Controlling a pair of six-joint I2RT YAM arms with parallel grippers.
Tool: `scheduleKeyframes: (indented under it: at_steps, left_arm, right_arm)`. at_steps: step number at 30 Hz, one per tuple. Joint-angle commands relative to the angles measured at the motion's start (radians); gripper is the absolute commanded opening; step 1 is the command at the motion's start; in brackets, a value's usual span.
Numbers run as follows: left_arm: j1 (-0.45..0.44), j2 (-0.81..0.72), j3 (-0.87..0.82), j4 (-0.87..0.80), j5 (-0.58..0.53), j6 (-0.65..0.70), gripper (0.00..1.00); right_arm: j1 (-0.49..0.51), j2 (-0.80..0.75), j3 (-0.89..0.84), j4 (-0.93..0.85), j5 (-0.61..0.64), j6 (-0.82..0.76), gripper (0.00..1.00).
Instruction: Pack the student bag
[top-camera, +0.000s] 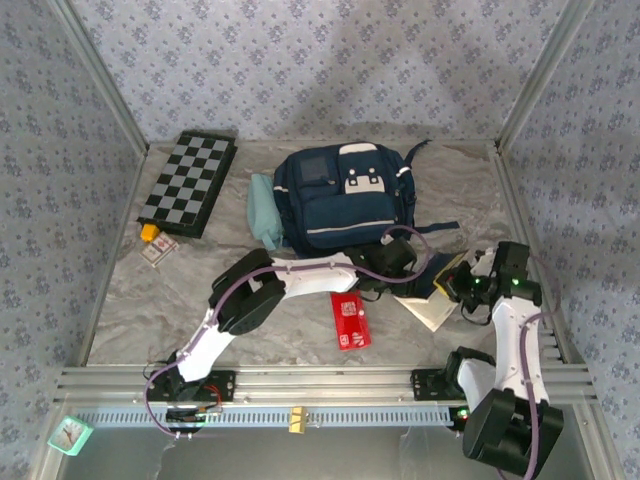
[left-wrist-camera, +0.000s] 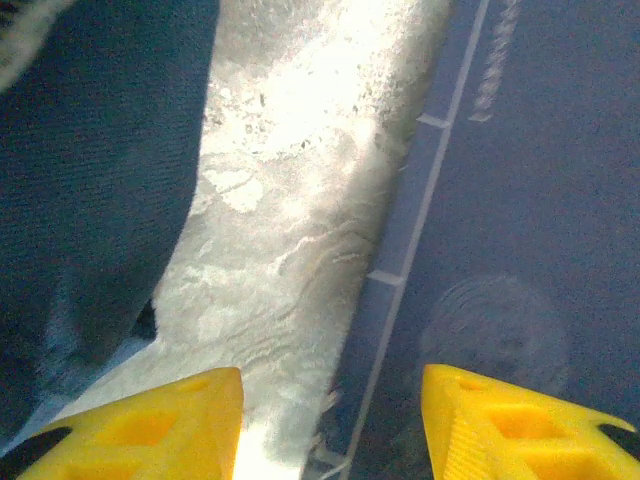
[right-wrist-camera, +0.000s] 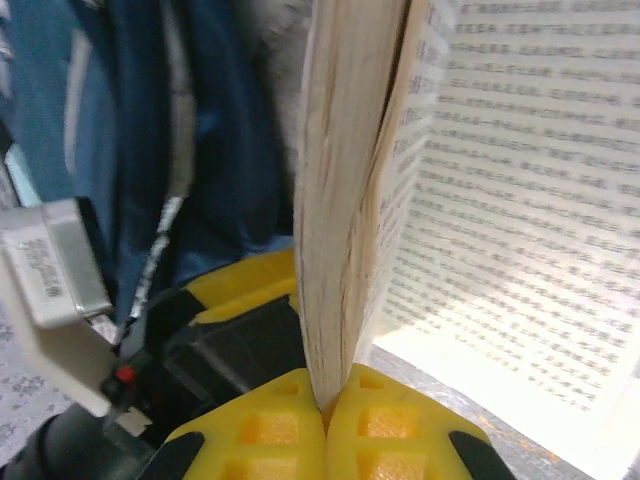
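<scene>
Near student bag (top-camera: 345, 195), illegibly printed book (right-wrist-camera: 520, 180)

Student bag (top-camera: 345, 200) at the back middle of the table (top-camera: 150, 310), chessboard (top-camera: 190, 182) left of it, pouch (top-camera: 264, 210) against its left side, flat packet (top-camera: 350, 320) in front, open book (top-camera: 432, 305) front right

From the rail (top-camera: 320, 380) up, your arms (top-camera: 310, 272) wear white shells, black joints and purple cables. Your fingers (left-wrist-camera: 150, 430) are yellow, with square recesses.

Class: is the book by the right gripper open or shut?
Open. The book shows a spread printed page, and the right gripper pinches a sheaf of its pages.
</scene>
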Motion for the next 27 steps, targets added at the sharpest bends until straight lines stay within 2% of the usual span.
scheduleKeyframes:
  at_steps: [1,7,11,15,18,20,22,27]
  left_arm:
    - [0.012,-0.170,-0.079,-0.027,-0.029,0.032,0.55]
    - [0.057,-0.405,-0.275,0.064,-0.024,0.025,0.68]
    - [0.114,-0.524,-0.370,0.097,0.016,0.032,0.74]
    - [0.200,-0.645,-0.493,0.196,0.112,0.009,0.78]
    - [0.263,-0.715,-0.579,0.277,0.183,-0.005,0.81]
    - [0.310,-0.742,-0.618,0.329,0.267,-0.023,0.84]
    - [0.356,-0.761,-0.663,0.420,0.340,-0.075,0.85]
    - [0.397,-0.800,-0.717,0.542,0.371,-0.131,0.84]
  right_arm:
    - [0.005,-0.043,0.118,-0.028,-0.028,0.025,0.00]
    - [0.099,-0.050,0.257,-0.022,-0.046,0.032,0.00]
    - [0.191,-0.033,0.317,0.072,-0.112,0.063,0.00]
    - [0.255,0.016,0.354,0.122,-0.143,0.038,0.00]
    - [0.296,0.049,0.353,0.207,-0.222,0.038,0.00]
    - [0.336,0.080,0.369,0.307,-0.264,0.052,0.00]
    - [0.377,0.111,0.397,0.331,-0.277,0.030,0.00]
    - [0.432,0.161,0.382,0.468,-0.315,0.074,0.00]
